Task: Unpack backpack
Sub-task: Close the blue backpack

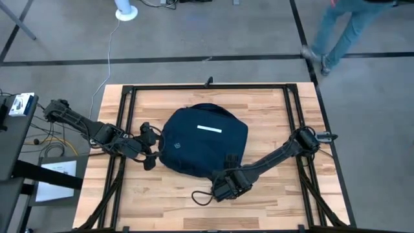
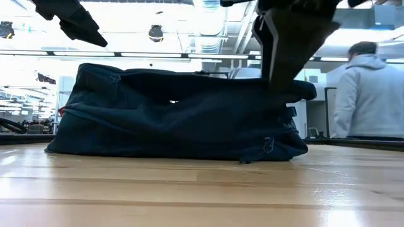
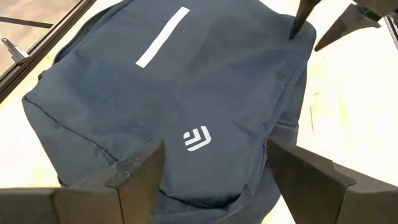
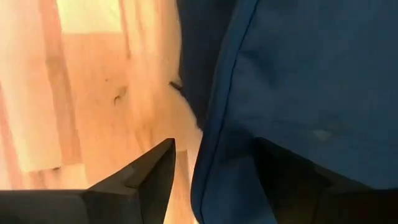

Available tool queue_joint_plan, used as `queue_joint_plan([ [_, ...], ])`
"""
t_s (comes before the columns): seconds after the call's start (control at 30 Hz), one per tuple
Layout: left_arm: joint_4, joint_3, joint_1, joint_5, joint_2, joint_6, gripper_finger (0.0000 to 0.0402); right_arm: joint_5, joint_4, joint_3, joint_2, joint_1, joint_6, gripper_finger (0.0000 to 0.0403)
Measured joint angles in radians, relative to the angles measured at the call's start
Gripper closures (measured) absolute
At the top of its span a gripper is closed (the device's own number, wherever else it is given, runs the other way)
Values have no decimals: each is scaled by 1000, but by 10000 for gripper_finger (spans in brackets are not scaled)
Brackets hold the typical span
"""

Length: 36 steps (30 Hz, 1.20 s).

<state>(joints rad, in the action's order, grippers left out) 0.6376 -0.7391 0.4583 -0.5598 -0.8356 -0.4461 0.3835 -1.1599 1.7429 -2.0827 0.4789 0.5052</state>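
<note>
Opening step: closing in on shut backpack (image 1: 204, 139), left pincer (image 1: 150, 147) and right pincer (image 1: 228, 169) both spread at its edges, empty; needing a zipper grip next.

— where's your backpack (image 1: 204, 139)?
— mid-table, lying flat, closed as far as you can see.
— looks?
— dark navy, soft, rounded, white stripe and small white logo facing up.

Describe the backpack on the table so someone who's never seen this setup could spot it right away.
Look at the middle of the wooden table, between the two dark robot arms. The backpack lies flat there, a big rounded bag of soft dark navy fabric. It is the largest item on the table, marked by a short white stripe and a small white logo.
</note>
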Motion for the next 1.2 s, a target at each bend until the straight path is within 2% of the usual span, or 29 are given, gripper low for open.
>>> queue_joint_plan([
  [0.1, 0, 0, 0, 0, 0, -1, 132, 106, 26, -31, 0, 6, 15, 214],
  [0.2, -1, 0, 0, 0, 0, -3, 132, 147, 75, -71, 0, 3, 10, 241],
  [0.27, 0, 0, 0, 1, 0, -5, 132, 144, 80, -87, 0, -3, 19, 278],
  [0.37, 2, 0, 0, 49, 0, 16, 132, 141, 90, -87, 0, -5, 19, 368],
  [0.43, 12, 0, 1, 112, -4, 82, 132, 141, 86, -80, 0, -4, 18, 389],
  [0.5, 41, 0, 9, 180, -23, 175, 132, 140, 84, -72, 0, -4, 18, 395],
  [0.6, 34, 2, 46, 196, -65, 290, 132, 128, 88, -71, 2, -3, 10, 399],
  [0.77, -17, 2, 88, 133, -158, 567, 132, 115, 88, -71, 2, -3, 10, 400],
  [0.87, -53, 0, 91, 101, -220, 663, 132, 115, 89, -71, 2, 3, 10, 401],
  [0.9, -49, 0, 90, 59, -246, 692, 132, 115, 91, -71, 2, 5, 10, 401],
  [1.0, -37, 1, 86, -166, -320, 739, 132, 115, 92, -71, 2, 10, 10, 402],
  [1.03, -37, 1, 82, -201, -342, 751, 132, 115, 92, -71, 2, 12, 11, 402],
  [1.1, -37, 1, 73, -190, -385, 773, 132, 115, 92, -71, 2, 12, 11, 402],
  [1.2, -33, 1, 59, -92, -438, 769, 132, 114, 91, -71, 2, 12, 11, 402],
])
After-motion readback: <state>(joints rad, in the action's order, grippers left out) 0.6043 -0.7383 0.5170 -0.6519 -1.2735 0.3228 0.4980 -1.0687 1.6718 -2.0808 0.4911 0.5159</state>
